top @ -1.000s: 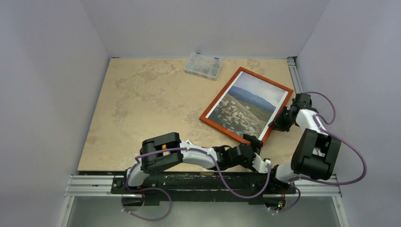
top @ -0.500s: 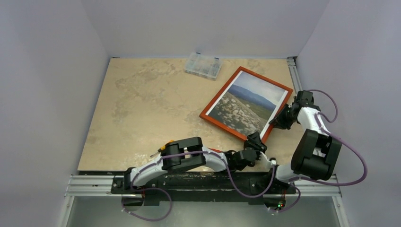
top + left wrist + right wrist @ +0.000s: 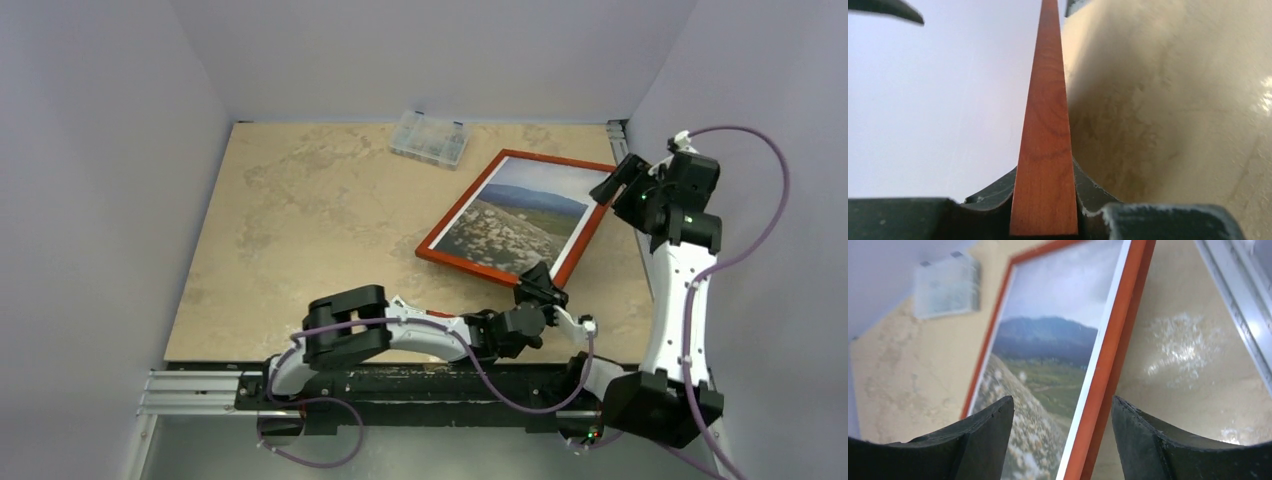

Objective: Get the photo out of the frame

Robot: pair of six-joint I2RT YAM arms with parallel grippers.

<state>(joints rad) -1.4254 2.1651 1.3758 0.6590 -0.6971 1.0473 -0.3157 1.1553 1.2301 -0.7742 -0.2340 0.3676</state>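
Top external: frame (image 3: 459,200) is held up, tilted, over the right half of the counter (image 3: 300,220), toward the far right corner and skewed to the edges. Photo (image 3: 510,222) is still in it, face up. Left hand (image 3: 541,284) is at the frame's near corner. Right hand (image 3: 612,184) is up at its far right corner, arm raised. Box (image 3: 430,138) is by the far edge, apart from the frame. Versus a second ago: right hand was low and clamped at the frame's right rail, now let go and lifted. Left hand moved in and closed. Frame swung slightly.

Left wrist: left hand (image 3: 1044,197) is closed on the frame (image 3: 1044,125) rail, fingers tight on either side. The rail runs straight away from the hand, counter to its right.

Right wrist: right hand (image 3: 1063,440) is wide open, holding nothing. Frame (image 3: 1113,350) rail runs past between the fingers, no contact seen. Photo (image 3: 1048,355) lies ahead-left of the hand, box (image 3: 945,284) beyond.

Left hand is nearer and has the frame. Probably the back must be reached next.
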